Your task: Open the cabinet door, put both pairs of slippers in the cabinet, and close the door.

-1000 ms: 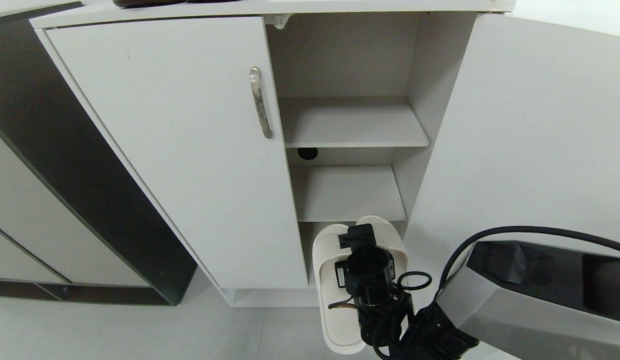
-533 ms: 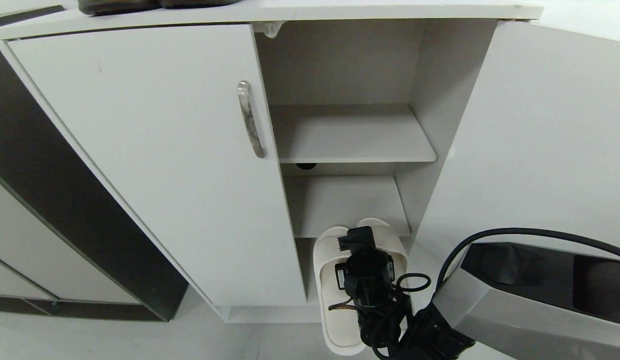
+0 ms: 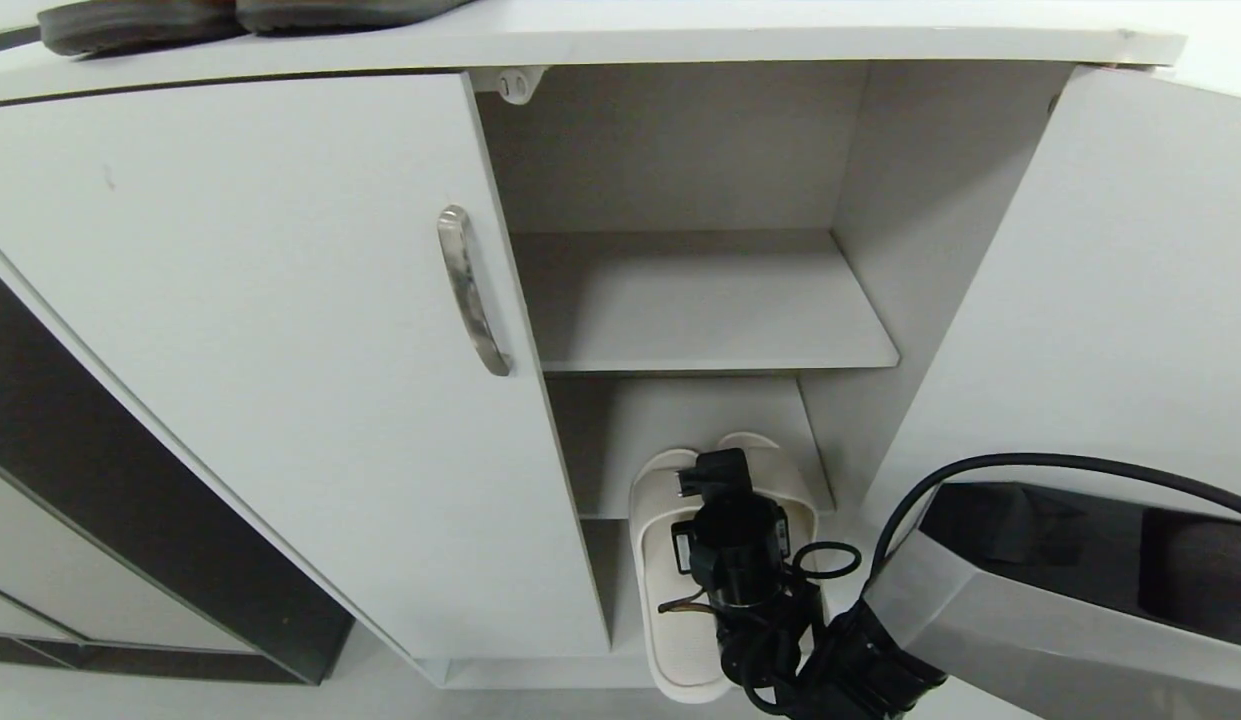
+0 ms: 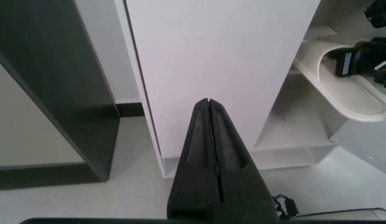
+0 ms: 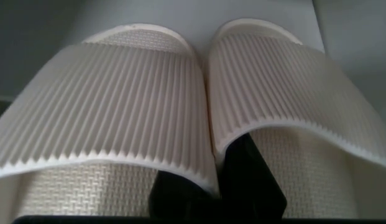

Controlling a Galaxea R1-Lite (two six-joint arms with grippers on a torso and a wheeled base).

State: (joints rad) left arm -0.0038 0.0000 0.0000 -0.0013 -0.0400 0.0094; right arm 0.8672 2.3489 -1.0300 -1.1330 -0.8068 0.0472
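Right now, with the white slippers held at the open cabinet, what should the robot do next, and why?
Probably ease the right gripper forward: it grips the slippers, whose toes just reach the lower shelf, and the door stands open.

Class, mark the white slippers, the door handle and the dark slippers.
white slippers (image 3: 652, 535), head view, left slipper's strap.
door handle (image 3: 470, 293), head view, mid-bar.
dark slippers (image 3: 130, 28), head view, left sole's edge.

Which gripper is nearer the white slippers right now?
Right. The right gripper grips the white slippers at the cabinet opening; the left gripper hangs shut, apart, before the closed door.
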